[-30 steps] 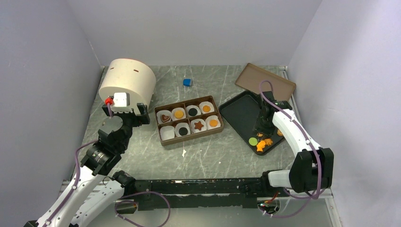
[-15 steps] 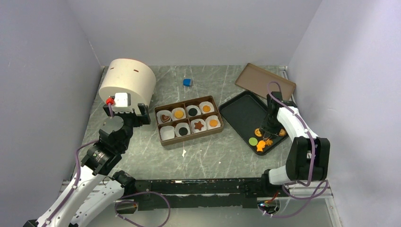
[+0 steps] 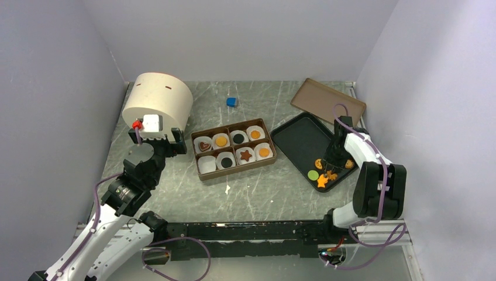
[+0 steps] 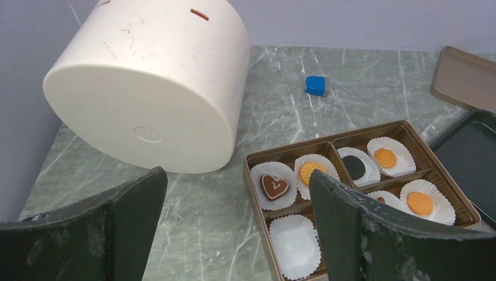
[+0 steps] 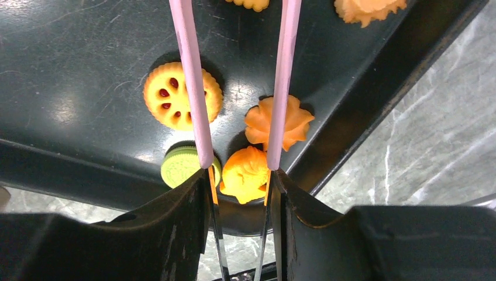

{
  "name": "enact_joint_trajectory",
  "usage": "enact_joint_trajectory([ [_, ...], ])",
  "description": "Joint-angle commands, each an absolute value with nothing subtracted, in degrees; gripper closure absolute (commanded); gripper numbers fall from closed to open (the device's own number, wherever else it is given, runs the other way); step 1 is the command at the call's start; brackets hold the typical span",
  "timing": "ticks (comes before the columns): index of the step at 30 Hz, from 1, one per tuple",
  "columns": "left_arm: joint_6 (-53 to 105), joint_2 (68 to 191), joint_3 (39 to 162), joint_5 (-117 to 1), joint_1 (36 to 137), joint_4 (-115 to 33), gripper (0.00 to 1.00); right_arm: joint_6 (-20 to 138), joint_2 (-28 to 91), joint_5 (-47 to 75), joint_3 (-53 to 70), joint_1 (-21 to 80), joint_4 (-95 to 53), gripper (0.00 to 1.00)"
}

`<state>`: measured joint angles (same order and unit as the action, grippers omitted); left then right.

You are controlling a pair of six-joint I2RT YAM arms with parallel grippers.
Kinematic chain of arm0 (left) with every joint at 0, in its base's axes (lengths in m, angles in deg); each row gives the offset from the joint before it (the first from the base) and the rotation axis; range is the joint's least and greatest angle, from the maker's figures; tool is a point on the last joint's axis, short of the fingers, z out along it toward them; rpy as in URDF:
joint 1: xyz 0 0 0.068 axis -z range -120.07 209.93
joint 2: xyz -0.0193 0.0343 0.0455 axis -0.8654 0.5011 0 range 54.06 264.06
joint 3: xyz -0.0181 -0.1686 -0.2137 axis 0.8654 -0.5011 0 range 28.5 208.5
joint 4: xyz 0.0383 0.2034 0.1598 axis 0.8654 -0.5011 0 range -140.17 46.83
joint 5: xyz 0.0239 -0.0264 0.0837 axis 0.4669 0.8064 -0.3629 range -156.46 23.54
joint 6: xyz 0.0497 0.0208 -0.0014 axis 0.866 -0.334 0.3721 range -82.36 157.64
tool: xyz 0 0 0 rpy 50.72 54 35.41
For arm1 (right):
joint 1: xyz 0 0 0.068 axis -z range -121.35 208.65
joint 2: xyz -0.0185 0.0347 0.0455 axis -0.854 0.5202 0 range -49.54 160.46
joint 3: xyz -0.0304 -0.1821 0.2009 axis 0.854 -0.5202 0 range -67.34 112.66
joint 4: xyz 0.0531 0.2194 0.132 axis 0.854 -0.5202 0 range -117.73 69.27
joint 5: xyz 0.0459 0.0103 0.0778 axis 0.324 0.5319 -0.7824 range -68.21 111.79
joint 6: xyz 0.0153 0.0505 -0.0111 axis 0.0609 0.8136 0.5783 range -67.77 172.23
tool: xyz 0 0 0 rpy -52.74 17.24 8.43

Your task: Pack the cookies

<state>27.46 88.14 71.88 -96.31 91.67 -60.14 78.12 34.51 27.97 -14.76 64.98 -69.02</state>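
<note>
The brown box (image 3: pixel 199 156) holds white paper cups. Most have cookies in them: a brown heart (image 3: pixel 204 146), a star (image 3: pixel 246 156), black and orange rounds. The near-left cup (image 4: pixel 295 246) is empty. More cookies lie in the near corner of the black tray (image 3: pixel 298 143): a green round (image 5: pixel 184 165), an orange fish (image 5: pixel 245 174), a dotted round (image 5: pixel 182 95) and a flower (image 5: pixel 279 123). My right gripper (image 5: pixel 240 175) hangs over them, shut on pink-armed tweezers (image 5: pixel 196 88) whose tips run out of view. My left gripper (image 4: pixel 237 184) stands open, left of the box.
A big cream cylinder (image 3: pixel 158 99) lies on its side at the back left. A small blue cube (image 3: pixel 232 102) sits behind the box. The brown lid (image 3: pixel 327 100) leans at the tray's far end. Walls close in on both sides.
My right gripper has shifted right and lower over the tray, uncovering the dotted round cookie. The left arm has not moved.
</note>
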Motion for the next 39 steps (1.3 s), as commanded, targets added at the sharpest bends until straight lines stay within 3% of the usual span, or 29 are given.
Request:
enact_joint_trajectory([
  [1, 28.06, 88.3, 71.83, -96.61, 91.87, -57.42, 0.04, 77.37, 34.04, 25.59, -13.86, 65.71, -66.8, 0.59],
  [9, 28.12, 88.1, 71.83, -96.69, 91.88, -57.47, 0.04, 77.64, 34.06, 26.62, -13.77, 66.46, -67.06, 0.59],
  [28, 28.0, 88.51, 72.1, -96.87, 91.89, -57.89, 0.04, 73.86, 30.21, 20.29, -6.4, 65.81, -70.6, 0.79],
  [39, 27.82, 88.89, 72.27, -96.78, 91.79, -58.11, 0.04, 71.04, 29.29, 16.03, -0.78, 54.04, -69.73, 0.8],
])
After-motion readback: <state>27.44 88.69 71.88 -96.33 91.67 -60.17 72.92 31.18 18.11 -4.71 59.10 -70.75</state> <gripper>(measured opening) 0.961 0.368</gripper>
